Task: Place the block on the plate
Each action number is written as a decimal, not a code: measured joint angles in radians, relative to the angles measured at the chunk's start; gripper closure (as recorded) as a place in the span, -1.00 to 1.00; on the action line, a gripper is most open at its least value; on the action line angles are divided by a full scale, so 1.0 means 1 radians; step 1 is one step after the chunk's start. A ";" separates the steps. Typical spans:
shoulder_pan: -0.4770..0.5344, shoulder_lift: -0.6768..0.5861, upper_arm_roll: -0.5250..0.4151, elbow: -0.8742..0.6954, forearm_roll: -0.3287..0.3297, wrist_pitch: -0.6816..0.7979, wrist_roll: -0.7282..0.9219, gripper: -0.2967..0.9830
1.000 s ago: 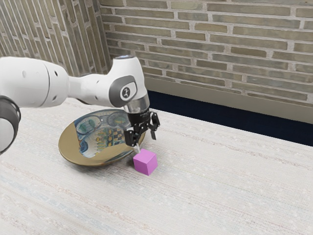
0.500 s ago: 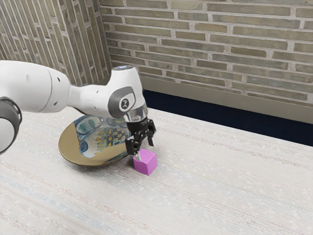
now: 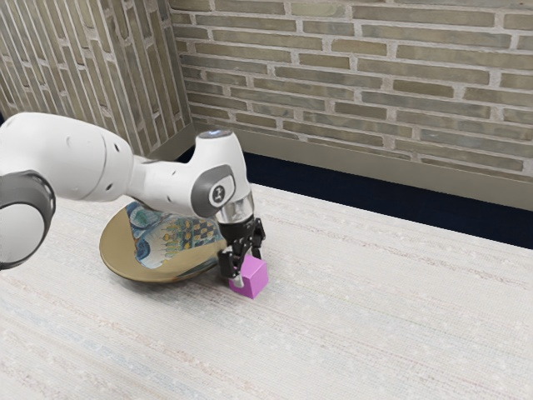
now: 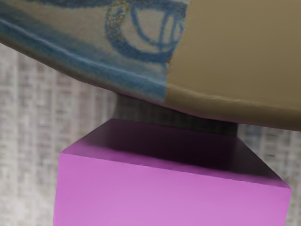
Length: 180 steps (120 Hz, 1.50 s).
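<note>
Exterior view, arm (image 3: 71,158) at block (image 3: 256,277), brick wall (image 3: 375,87)

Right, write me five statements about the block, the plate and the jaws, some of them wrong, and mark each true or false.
1. The block sits on the table, beside the plate. True.
2. The block is green. False: it is pinkish purple.
3. The plate has a patterned part and a plain tan part. True.
4. The jaws are over the middle of the plate. False: they are down at the block.
5. The wall behind the table is brick. True.
</note>
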 joint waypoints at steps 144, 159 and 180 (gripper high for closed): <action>-0.051 -0.019 0.020 0.056 -0.005 -0.019 -0.027 -0.08; -0.053 -0.068 0.027 0.067 -0.003 -0.047 -0.027 -0.09; -0.052 -0.147 0.091 0.072 0.012 -0.095 -0.028 -0.09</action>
